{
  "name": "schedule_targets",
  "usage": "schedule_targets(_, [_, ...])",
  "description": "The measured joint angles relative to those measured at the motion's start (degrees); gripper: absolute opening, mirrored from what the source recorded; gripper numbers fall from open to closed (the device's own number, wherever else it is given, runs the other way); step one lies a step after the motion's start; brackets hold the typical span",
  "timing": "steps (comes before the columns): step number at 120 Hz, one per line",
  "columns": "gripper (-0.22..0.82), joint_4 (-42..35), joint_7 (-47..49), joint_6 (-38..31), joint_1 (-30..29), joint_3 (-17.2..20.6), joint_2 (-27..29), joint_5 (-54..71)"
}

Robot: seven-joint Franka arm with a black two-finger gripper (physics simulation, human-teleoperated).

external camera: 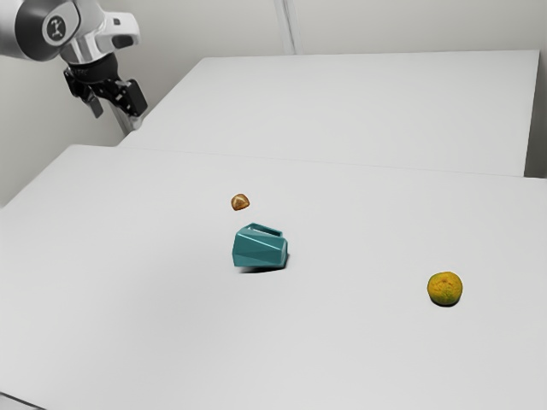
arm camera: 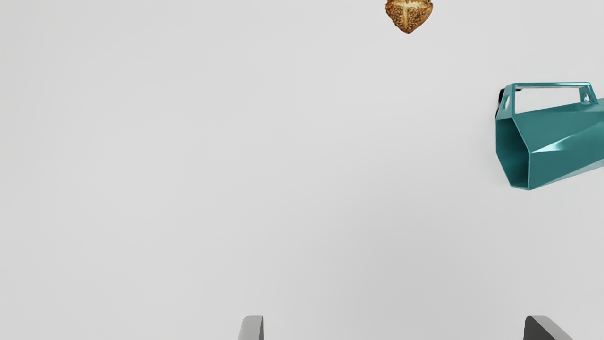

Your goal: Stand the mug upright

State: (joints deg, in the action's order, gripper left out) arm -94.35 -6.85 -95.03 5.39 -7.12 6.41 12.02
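- The teal mug [external camera: 261,249] lies on its side on the white table [external camera: 154,299], near the middle of the exterior view.
- Its body is faceted. The wrist view shows the open mouth [arm camera: 513,153] at one end, and the far end runs out of the picture.
- The angular handle [arm camera: 552,85] is on the side toward the small brown roll, and a dark patch sits beside it at the mouth end.
- The brown roll [external camera: 240,202] lies near the mug, on its handle side; the wrist view shows pale, crossing marks on its crust.
- A round yellow-orange fruit [external camera: 444,289] rests on the table toward the exterior view's right, well apart from both mug and roll.
- The gripper [external camera: 116,114] hangs at the exterior view's upper left, well apart from the mug.
- Its two fingers stand wide apart, their tips touching neither mug nor roll.
- Behind the table, a second white surface [external camera: 359,107] stretches toward the pale wall [external camera: 427,26].
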Motion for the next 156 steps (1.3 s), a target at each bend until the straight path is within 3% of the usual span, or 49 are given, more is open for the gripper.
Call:
schedule_targets(48, [0.60,-1.52,0.01,-1.27,-0.22,-0.07,-0.87,-1.91])
schedule_targets(93, [0.60,-6.74,0.24,-2.40,-9.31,-0.15,-12.87,-33.50])
schedule_targets(135, [0.60,-7.96,0.16,-4.10,-9.17,-0.26,-26.00,-49.55])
schedule_targets(156, [0.60,-7.60,-0.06,-5.84,-9.17,-0.26,-29.99,-54.51])
